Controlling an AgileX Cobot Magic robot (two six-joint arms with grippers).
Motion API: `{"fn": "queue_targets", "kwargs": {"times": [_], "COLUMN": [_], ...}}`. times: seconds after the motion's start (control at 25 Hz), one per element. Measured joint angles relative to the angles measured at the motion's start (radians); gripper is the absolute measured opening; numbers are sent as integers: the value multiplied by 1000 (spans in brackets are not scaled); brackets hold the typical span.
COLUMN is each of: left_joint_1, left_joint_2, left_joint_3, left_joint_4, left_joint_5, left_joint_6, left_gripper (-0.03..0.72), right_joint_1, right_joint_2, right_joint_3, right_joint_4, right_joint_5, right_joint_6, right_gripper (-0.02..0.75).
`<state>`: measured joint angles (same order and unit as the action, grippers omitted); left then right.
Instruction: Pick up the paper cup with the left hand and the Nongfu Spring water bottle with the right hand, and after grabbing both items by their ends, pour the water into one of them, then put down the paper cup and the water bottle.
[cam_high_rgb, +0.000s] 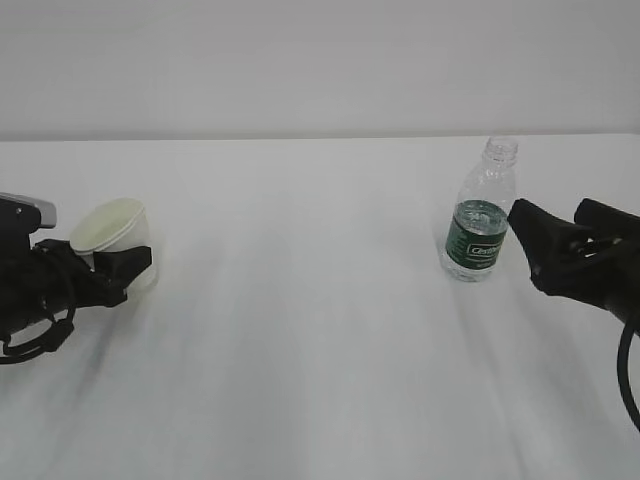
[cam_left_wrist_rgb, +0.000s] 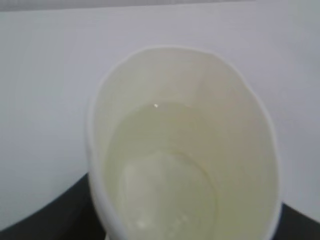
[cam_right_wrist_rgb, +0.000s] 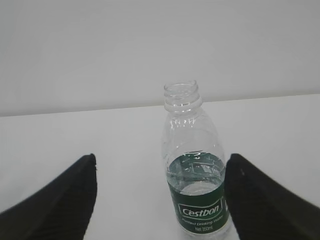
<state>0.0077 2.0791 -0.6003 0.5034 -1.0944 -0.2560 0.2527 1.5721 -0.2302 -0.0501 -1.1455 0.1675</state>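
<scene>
L hand sits low at the far left of the surface, fingers closed around the paper cup at about mid width, gripping its lower body. Cup is tilted, mouth leaning up and back toward the hand; cream inside visible. In the left wrist view the paper cup fills most of the frame, rim slightly squashed into an oval, w/ pale clear liquid pooled in the bottom; dark hand parts show only as slivers under the cup at both lower corners. Can't tell if the cup base touches the surface or is lifted just off it.

R hand is at the far right, spread wide, holding nothing. It sits just right of the water bottle, nearest fingertip close beside the label but apart from it. In the right wrist view the two black fingers flank the water bottle, clear gap on the left side only.

Bottle stands upright on the surface, well apart from the cup, far across to its right. No cap on the threaded neck. Dark green label band w/ white print reading "Cestbon"; water level sits near the top of the label, upper part clear and empty.
</scene>
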Motion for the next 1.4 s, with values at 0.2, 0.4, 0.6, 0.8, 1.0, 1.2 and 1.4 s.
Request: {"fn": "queue_targets", "kwargs": {"times": [0.2, 0.4, 0.6, 0.8, 1.0, 1.2, 1.4], "left_joint_1": [0, 0, 0, 0, 0, 0, 0], "left_joint_2": [0, 44, 66, 66, 66, 66, 66], "left_joint_3": [0, 0, 0, 0, 0, 0, 0], "left_joint_4": [-38, -76, -83, -83, -77, -56, -48], "left_joint_5": [-25, -35, -50, -50, -50, -50, -50], "left_joint_6": [20, 37, 40, 42, 42, 42, 44], "left_gripper": [439, 438, 438, 441, 530, 587, 593], "right_joint_1": [0, 0, 0, 0, 0, 0, 0], "right_joint_2": [0, 0, 0, 0, 0, 0, 0], "right_joint_3": [0, 0, 0, 0, 0, 0, 0], "right_joint_4": [-9, -14, -14, -16, -20, -22, -22], "right_joint_5": [0, 0, 0, 0, 0, 0, 0], "right_joint_6": [19, 23, 23, 24, 24, 26, 28], "right_gripper": [594, 593, 593, 593, 592, 592, 593]}}
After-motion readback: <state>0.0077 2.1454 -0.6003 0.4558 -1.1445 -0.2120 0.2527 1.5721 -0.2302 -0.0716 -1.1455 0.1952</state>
